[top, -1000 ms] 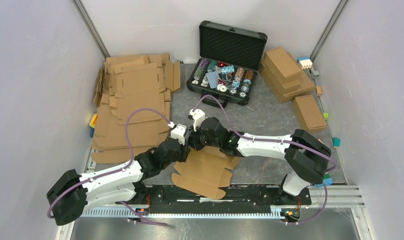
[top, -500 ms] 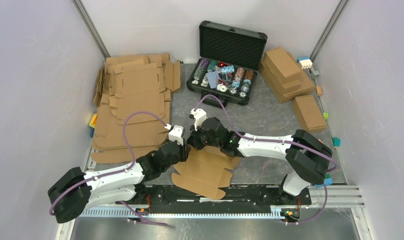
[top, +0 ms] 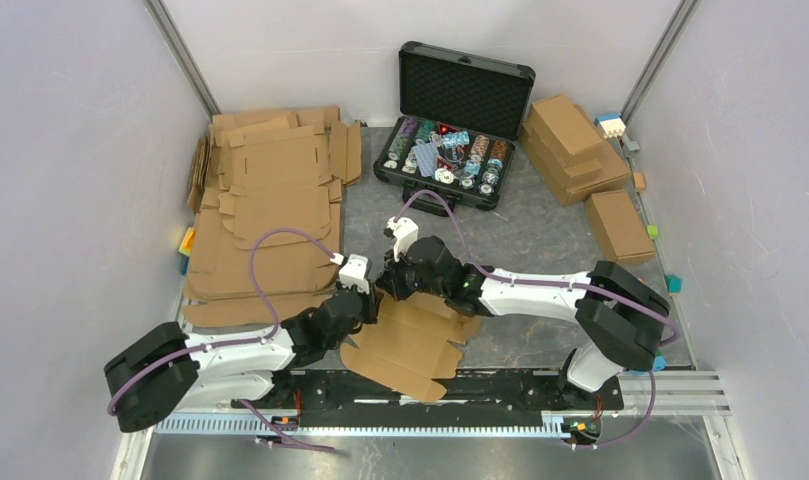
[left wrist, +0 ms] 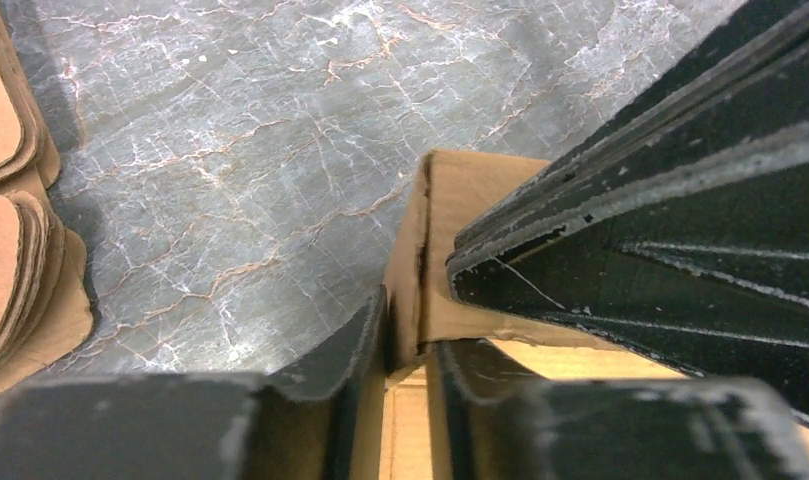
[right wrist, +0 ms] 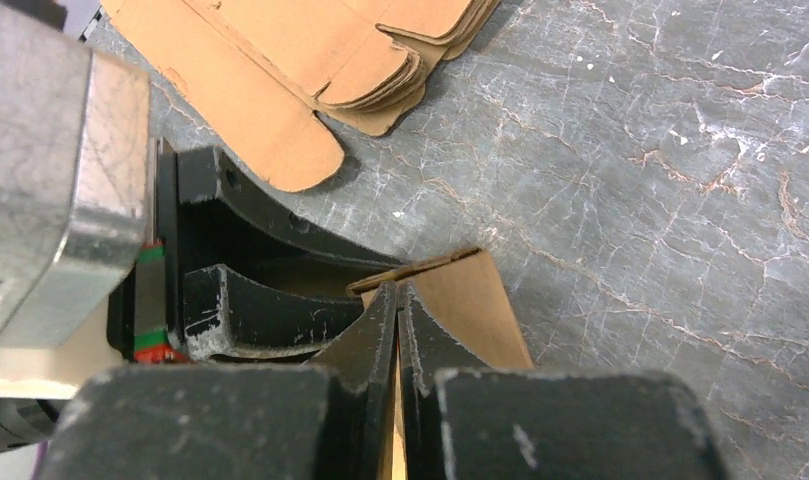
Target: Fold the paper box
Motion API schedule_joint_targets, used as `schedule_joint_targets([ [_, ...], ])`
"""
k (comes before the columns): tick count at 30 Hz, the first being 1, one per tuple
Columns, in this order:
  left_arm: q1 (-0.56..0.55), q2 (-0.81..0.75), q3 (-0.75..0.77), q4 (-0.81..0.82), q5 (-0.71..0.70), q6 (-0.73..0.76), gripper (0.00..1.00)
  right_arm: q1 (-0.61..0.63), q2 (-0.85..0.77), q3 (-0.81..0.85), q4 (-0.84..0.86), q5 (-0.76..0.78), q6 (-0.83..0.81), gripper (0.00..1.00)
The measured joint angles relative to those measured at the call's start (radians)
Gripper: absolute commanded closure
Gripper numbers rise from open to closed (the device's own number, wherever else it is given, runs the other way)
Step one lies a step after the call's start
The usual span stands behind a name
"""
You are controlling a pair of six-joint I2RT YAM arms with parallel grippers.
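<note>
Brown cardboard paper box [top: 412,345] lies mostly flat by the tabletop's [top: 540,240] near edge, one far corner flap raised. Left claw [left wrist: 405,335] pinches that flap's edge and right claw, shut, rests against the flap, close together. Bare tabletop lies beyond, flat sheets [top: 270,220] to the left

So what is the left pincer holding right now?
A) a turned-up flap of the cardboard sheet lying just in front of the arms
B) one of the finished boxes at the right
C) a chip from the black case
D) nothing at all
A: in each wrist view, the left pincer has a raised flap of the paper box between its fingers, and the right pincer, shut, rests against it.
</note>
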Motion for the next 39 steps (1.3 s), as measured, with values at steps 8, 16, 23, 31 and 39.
schedule_joint_targets([
  [8, -0.03, 0.071, -0.006, 0.09, -0.079, -0.004, 0.98, -0.003, -0.019, -0.02, -0.001, 0.018, 0.005, 0.96],
  [16, -0.03, 0.054, 0.006, 0.037, -0.12, -0.008, 0.98, -0.053, -0.142, -0.077, -0.067, 0.044, -0.003, 0.82],
  [23, -0.03, 0.024, 0.041, -0.077, -0.129, -0.01, 0.98, -0.097, -0.45, -0.181, -0.173, 0.143, -0.05, 0.41],
  [31, -0.03, 0.022, 0.074, -0.151, -0.133, -0.01, 0.98, -0.107, -0.874, -0.446, -0.293, 0.269, -0.08, 0.14],
  [39, -0.03, 0.032, 0.093, -0.182, -0.155, -0.02, 0.98, -0.107, -1.042, -0.684, -0.367, 0.288, 0.057, 0.1],
])
